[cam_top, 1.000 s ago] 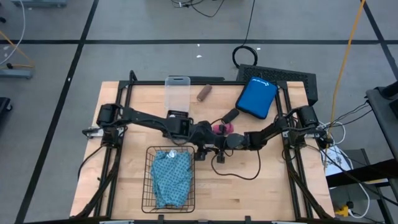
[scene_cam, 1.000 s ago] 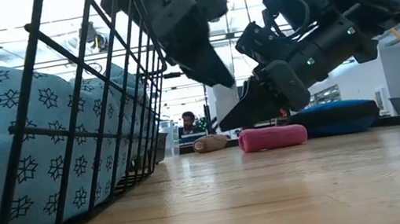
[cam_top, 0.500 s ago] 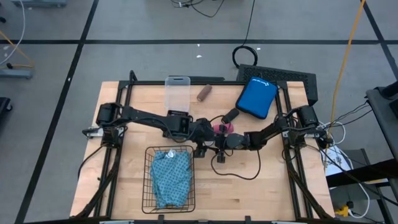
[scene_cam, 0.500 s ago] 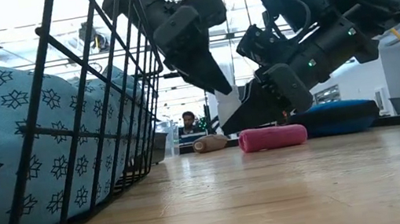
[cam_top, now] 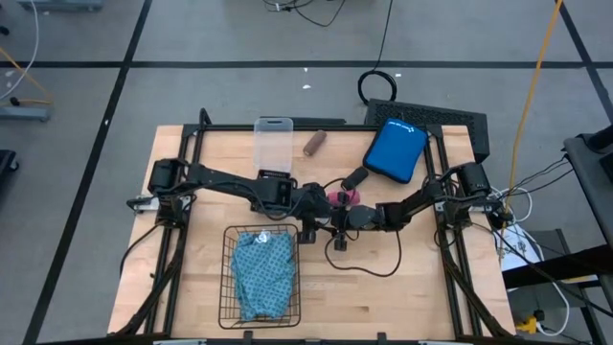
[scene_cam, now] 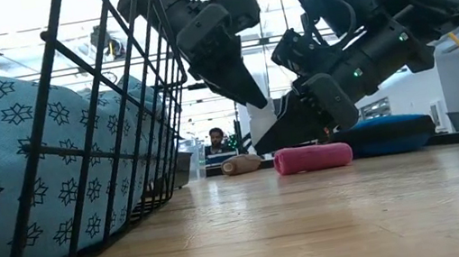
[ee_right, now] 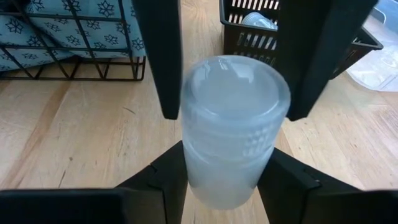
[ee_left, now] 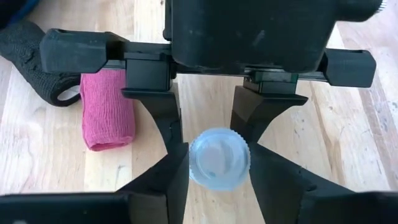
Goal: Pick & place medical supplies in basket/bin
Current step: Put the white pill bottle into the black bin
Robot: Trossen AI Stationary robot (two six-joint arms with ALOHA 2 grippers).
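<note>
A small white-capped vial [scene_cam: 262,116] is lifted between my two grippers above mid-table, beside the basket's far right corner. My left gripper [ee_left: 219,186] and my right gripper [ee_right: 227,193] are both part closed on it, the left higher than the right. The pink roll [cam_top: 342,197] lies on the table just beyond them. The brown roll [cam_top: 314,144] lies near the far edge. The folded teal patterned cloth [cam_top: 263,273] lies inside the black wire basket [cam_top: 228,287]. A small black roll [cam_top: 356,177] sits by the pink roll. My left gripper pinches the vial at its ribbed cap [ee_left: 219,158] between both fingers, coming from the table's left and slanting down; the vial is lifted clear. My right gripper pinches the vial's lower body [ee_right: 224,168] between its two fingers, slanting down from the table's right.
A small black tray [ee_right: 249,31] holding another vial and a clear plastic box [cam_top: 273,142] stand toward the far edge. A blue pouch [cam_top: 395,150] lies at the far right. A black cable [cam_top: 374,264] loops over the near table. A person [scene_cam: 215,137] shows beyond the table.
My left gripper has closed further, and the white vial now shows between the two in the low view. The basket's wires have shifted slightly in that view. In the last half second nothing more has moved.
</note>
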